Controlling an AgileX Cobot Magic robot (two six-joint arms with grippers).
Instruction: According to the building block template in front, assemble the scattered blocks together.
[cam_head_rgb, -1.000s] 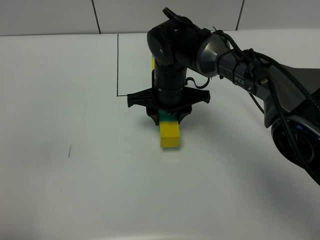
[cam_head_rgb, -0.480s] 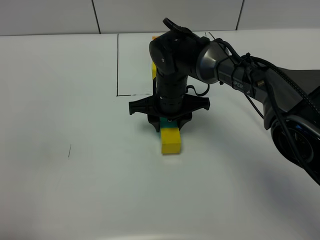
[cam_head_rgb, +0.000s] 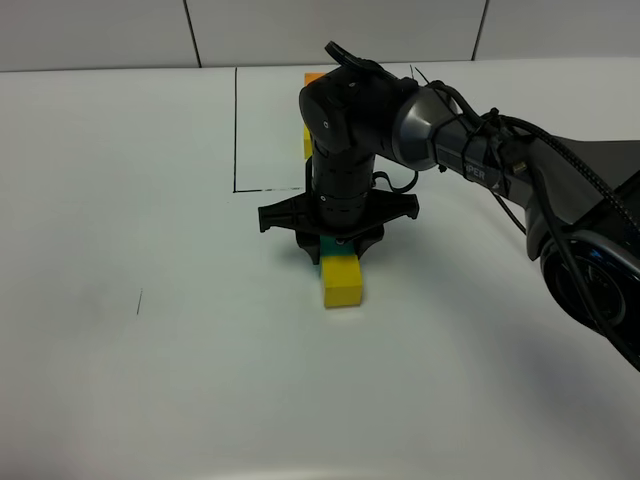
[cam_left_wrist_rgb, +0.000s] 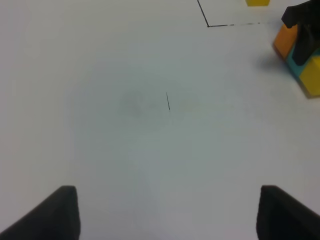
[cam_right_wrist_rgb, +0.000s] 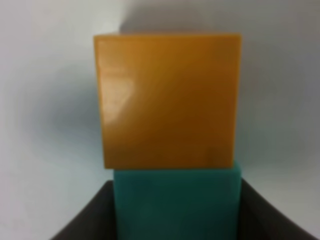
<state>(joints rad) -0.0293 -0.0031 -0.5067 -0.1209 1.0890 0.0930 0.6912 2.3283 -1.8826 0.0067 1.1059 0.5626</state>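
Note:
Three scattered blocks stand in a row under my right gripper (cam_head_rgb: 339, 248). The yellow block (cam_head_rgb: 342, 281) is nearest the front, and the teal block (cam_head_rgb: 331, 246) touches it. The orange block (cam_right_wrist_rgb: 167, 97) sits against the teal block (cam_right_wrist_rgb: 176, 197) on its far side; the exterior view hides it behind the arm. My right gripper (cam_right_wrist_rgb: 176, 220) is shut on the teal block, one dark finger on each side. Behind the arm, the building block template shows only an orange end (cam_head_rgb: 315, 77) and a yellow end (cam_head_rgb: 307, 140). My left gripper (cam_left_wrist_rgb: 170, 212) is open over bare table.
A thin black frame line (cam_head_rgb: 235, 130) marks the template area at the back. A short pencil mark (cam_head_rgb: 139, 301) lies on the left of the white table (cam_head_rgb: 150, 380). The right arm's cabled links (cam_head_rgb: 500, 150) stretch in from the right edge.
My right gripper came down slightly, and the yellow block shifted that way with it. In the last half second nothing has moved. The left gripper stayed open.

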